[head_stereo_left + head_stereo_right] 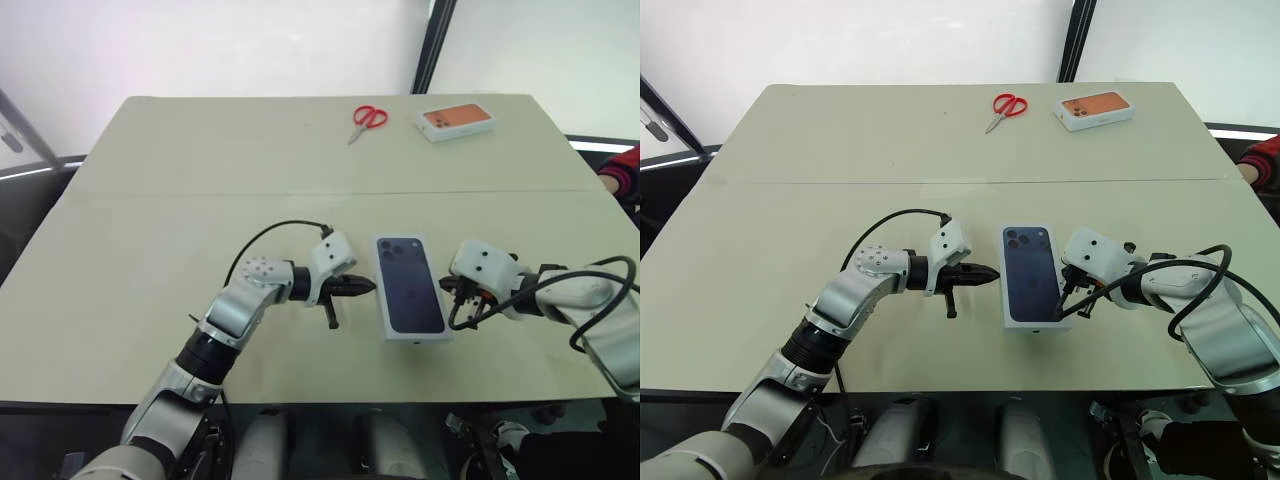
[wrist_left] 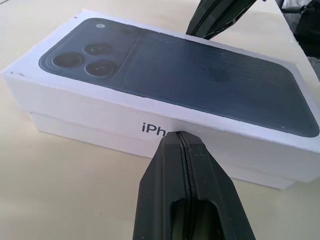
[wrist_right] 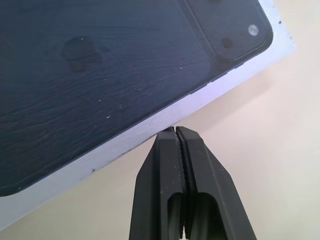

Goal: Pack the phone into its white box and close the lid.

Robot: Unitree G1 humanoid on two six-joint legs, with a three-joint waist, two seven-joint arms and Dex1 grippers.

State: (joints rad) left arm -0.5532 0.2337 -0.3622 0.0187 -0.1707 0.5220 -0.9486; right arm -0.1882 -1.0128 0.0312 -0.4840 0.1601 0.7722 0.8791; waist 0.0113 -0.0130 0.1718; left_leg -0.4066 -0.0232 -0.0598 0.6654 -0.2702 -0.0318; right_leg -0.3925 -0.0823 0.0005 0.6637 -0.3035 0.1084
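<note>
the left gripper (image 2: 186, 145) has its two black fingers pressed flat together, holding nothing, and its tip sits against the long side wall of the lid (image 1: 409, 284), right at the printed lettering; with the fingers shut like this it looks to be working as a blunt pusher rather than a clamp. straight across the lid from it, the right gripper (image 3: 175, 132) is likewise pinched shut on nothing, its tip at the opposite long edge, so the two tips bracket the package from both sides, probably to square the lid and keep it from sliding. just under the left tip, the white box (image 2: 100, 137) shows as a lower white band below the lid, so the lid is on but seems not fully seated. the phone cannot be seen; presumably it lies inside. well beyond both grippers, at the far edge of the table (image 1: 130, 260), lie red scissors (image 1: 367, 119) and a white box with an orange picture (image 1: 456, 121).
</note>
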